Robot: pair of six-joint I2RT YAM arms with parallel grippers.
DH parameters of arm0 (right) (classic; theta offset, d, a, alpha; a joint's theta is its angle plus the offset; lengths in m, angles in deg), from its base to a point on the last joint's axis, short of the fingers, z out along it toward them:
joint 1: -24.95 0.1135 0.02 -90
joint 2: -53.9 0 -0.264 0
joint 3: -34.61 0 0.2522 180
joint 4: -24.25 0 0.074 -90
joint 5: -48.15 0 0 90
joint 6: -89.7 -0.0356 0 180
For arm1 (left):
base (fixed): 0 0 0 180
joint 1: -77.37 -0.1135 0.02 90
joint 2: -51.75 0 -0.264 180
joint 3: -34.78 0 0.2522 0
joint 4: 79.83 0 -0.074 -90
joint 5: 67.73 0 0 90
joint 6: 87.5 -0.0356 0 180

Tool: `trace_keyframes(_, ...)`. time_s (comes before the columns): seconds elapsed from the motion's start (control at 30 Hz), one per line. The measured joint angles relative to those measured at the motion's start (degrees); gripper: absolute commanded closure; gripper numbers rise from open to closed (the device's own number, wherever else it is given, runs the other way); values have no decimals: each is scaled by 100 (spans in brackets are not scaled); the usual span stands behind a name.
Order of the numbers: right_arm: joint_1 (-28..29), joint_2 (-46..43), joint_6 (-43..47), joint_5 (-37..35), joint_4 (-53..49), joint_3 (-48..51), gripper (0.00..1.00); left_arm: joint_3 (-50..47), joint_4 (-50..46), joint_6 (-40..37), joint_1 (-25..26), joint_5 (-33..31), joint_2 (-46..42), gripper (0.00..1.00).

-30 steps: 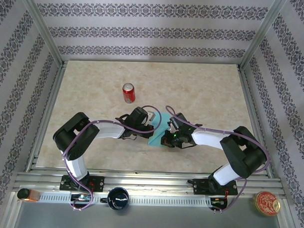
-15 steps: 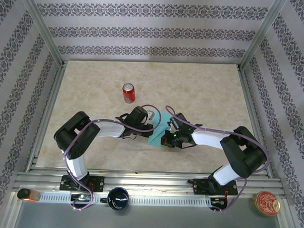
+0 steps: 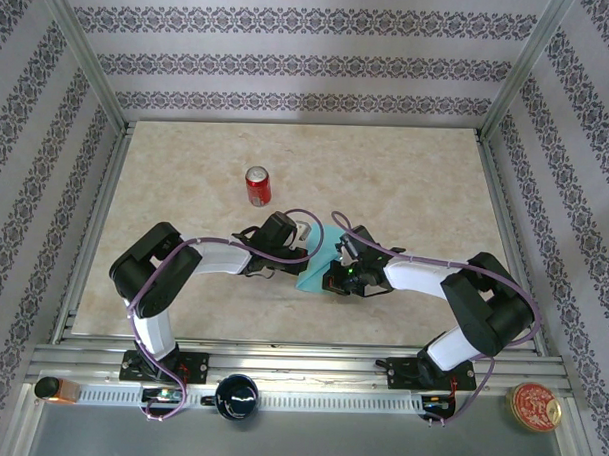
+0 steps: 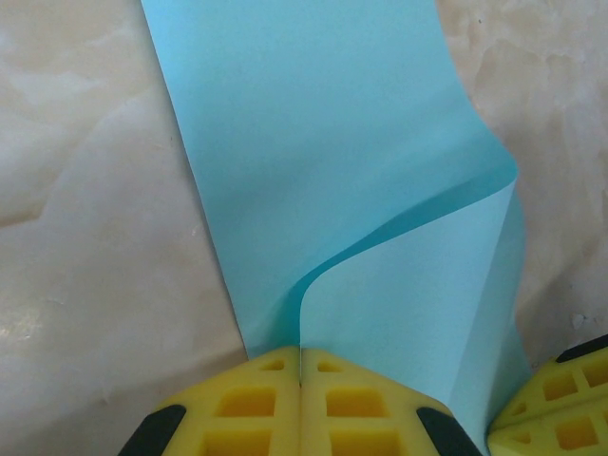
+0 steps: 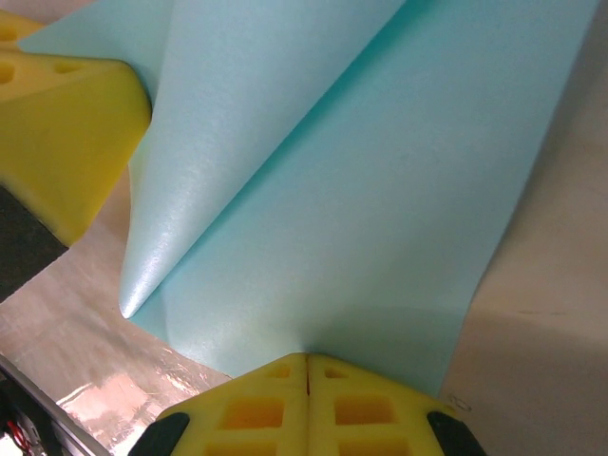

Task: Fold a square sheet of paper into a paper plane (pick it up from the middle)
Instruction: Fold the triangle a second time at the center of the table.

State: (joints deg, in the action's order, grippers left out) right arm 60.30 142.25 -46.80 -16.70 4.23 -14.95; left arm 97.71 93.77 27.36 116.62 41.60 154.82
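Note:
The square sheet of paper [image 3: 317, 259] is turquoise-blue and hangs between my two grippers at mid table, lifted and curled over on itself. In the left wrist view the sheet [image 4: 323, 142] bends into a flap whose edge runs into my left gripper [image 4: 301, 366], which is shut on it. The yellow fingers [image 4: 556, 410] of the right gripper show at the lower right there. My right gripper [image 5: 307, 366] is shut on the near edge of the sheet [image 5: 380, 190]. A left-gripper finger [image 5: 66, 123] sits at the upper left of the right wrist view. The paper plane is still being folded.
A red soda can [image 3: 258, 185] stands upright behind and left of the grippers. On the near rail sit a black mug [image 3: 237, 396], an orange item [image 3: 57, 388] and a round red tin [image 3: 534, 406]. Patterned walls enclose the marbled table [image 3: 406, 182].

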Motion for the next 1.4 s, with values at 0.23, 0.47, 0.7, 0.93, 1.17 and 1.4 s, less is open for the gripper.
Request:
trace_keyframes(0.23,-184,-273,-286,39,96,85,83,42,7,0,0,22,42,98)
trace_keyframes(0.47,-302,-678,-765,127,686,118,96,101,9,0,0,61,96,98)
trace_keyframes(0.7,-299,-234,-1145,127,1119,-4,100,144,35,2,-4,120,146,98)
trace_keyframes(0.93,-299,138,-1342,125,1401,-175,100,144,46,0,-4,127,151,98)
trace_keyframes(1.17,-302,516,-1397,92,1626,-236,100,144,46,2,-4,131,153,98)
trace_keyframes(1.4,-376,719,-1637,116,2229,170,100,164,63,2,-11,155,181,98)
